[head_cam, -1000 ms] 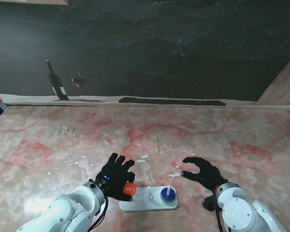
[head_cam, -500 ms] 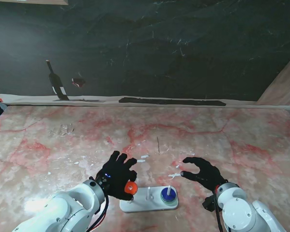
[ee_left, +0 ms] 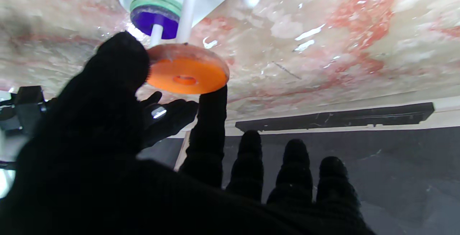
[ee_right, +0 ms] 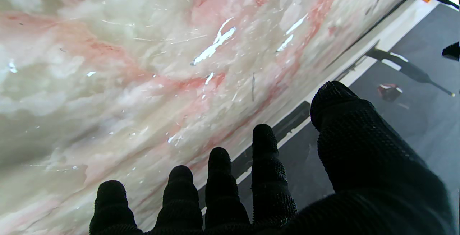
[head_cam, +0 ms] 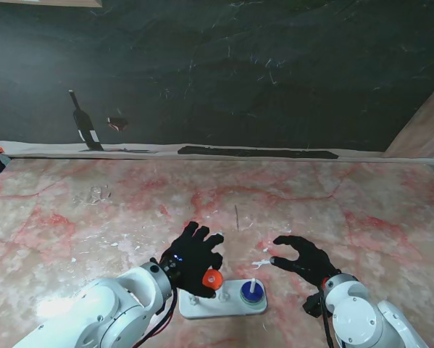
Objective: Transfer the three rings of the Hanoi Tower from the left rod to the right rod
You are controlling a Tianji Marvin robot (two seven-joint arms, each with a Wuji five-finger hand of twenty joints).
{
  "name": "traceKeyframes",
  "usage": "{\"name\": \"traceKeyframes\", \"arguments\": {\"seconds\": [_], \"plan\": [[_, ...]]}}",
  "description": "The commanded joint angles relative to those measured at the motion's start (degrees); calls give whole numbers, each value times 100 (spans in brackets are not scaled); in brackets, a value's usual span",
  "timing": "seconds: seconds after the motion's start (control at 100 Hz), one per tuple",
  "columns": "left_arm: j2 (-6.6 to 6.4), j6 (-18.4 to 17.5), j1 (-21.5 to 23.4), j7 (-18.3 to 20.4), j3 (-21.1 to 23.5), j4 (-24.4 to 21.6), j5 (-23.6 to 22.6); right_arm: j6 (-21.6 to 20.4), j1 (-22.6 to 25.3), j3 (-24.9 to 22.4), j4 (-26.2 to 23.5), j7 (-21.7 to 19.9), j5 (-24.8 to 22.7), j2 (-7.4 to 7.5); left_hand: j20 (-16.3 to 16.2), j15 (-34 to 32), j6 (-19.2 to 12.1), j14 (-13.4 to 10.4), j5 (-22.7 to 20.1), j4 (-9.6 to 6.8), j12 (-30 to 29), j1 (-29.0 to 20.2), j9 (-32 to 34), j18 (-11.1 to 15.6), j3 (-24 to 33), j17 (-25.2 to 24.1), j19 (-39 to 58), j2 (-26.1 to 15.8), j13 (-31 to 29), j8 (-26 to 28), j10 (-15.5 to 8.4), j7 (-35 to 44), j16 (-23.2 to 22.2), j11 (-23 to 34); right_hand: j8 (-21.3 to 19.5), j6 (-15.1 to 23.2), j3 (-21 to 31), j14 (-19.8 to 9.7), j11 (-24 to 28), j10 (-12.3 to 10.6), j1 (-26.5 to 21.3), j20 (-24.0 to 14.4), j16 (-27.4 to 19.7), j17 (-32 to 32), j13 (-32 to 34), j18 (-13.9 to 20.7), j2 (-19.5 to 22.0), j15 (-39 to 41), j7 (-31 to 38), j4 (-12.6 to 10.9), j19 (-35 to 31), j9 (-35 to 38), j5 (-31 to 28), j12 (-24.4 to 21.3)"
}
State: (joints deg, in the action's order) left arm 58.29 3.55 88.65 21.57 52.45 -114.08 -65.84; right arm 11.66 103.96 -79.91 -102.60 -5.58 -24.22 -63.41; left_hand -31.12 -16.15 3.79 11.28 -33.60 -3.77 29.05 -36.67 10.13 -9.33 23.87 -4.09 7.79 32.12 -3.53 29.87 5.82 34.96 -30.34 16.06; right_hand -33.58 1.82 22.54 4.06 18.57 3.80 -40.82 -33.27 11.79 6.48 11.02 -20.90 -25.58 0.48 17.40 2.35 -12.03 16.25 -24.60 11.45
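Observation:
The white Hanoi base [head_cam: 224, 306] lies near me with three thin rods. On its right rod [head_cam: 252, 284] sit a blue ring [head_cam: 251, 291] over a green ring [head_cam: 254, 302]; the pair also shows as the blue ring [ee_left: 154, 21] on the green ring [ee_left: 155, 2]. My left hand [head_cam: 191, 258] pinches the orange ring [head_cam: 213, 280] between thumb and index finger, held in the air near the middle rod [ee_left: 188, 8]. The orange ring [ee_left: 187, 75] is level, hole visible. My right hand [head_cam: 303, 259] hovers open to the right of the base, fingers [ee_right: 264, 163] spread, holding nothing.
The pink marble table [head_cam: 325, 210] stretches away beyond the base. A dark strip [head_cam: 256, 152] lies along its far edge before a black backdrop. A wooden board [head_cam: 423, 130] leans at the far right.
My left hand has carried the orange ring rightward, from over the left end of the base to near the middle rod. The right hand has stayed put.

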Motion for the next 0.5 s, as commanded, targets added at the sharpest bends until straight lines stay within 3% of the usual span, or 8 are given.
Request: {"name": "traceKeyframes", "arguments": {"seconds": [0.0,0.49], "plan": [[35,-2,-148,-57,-101,55,75,7,38,13,-26,-5,-2,-3,-147,-114,-109,-25,-326,-355,-64,-118,28,-17,-11,-79,-3,-171,-88,28,77,78,26,68,42,12,-6,-17,54,-13,174,-17,32,46,-104,-81,27,-41,-46,-31,73,-116,121,30],[157,152,-1648,-489,-1629,828,839,24,68,-11,-44,7,9,-8,-179,-186,-97,22,-346,-359,-68,-126,33,-17,-43,-81,1,-188,-159,38,87,88,9,91,42,21,-9,-13,57,-16,170,-19,32,47,-105,-83,26,-40,-41,-31,71,-115,116,31]]}}
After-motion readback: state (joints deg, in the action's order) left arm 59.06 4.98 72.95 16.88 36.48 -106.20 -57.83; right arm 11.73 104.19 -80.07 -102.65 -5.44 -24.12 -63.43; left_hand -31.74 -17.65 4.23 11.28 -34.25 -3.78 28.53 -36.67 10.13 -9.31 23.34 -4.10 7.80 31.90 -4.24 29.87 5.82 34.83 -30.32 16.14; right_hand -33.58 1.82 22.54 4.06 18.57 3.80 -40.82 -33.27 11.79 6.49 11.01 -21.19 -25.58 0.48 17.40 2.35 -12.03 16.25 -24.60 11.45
